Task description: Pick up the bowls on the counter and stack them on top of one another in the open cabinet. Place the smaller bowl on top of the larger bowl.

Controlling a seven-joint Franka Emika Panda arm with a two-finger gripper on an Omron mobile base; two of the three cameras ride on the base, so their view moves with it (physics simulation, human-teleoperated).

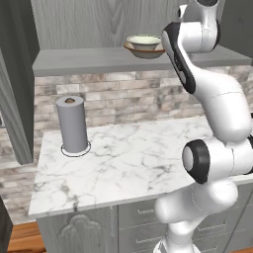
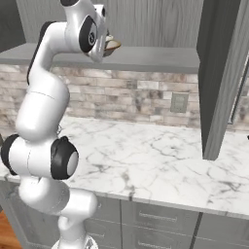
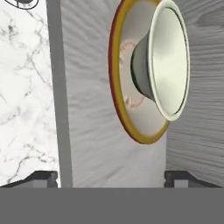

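The pale cream-green glossy bowl (image 3: 168, 61) sits nested in the wide tan-rimmed shallow bowl (image 3: 131, 127) on the grey wood-grain cabinet shelf (image 1: 89, 60), at twelve o'clock above the white marble desk (image 1: 128, 163), with the tool (image 3: 111, 177) apparently open, fingertips (image 3: 43, 177) spread apart.

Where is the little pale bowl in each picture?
Left base view: the smaller bowl sits inside the larger bowl on the cabinet shelf, top middle, left of the arm.
Right base view: upper left, mostly hidden behind the arm; a sliver of the stack peeks out.
Hand view: upper right, turned sideways.
Shared landmark: the grey shelf board.
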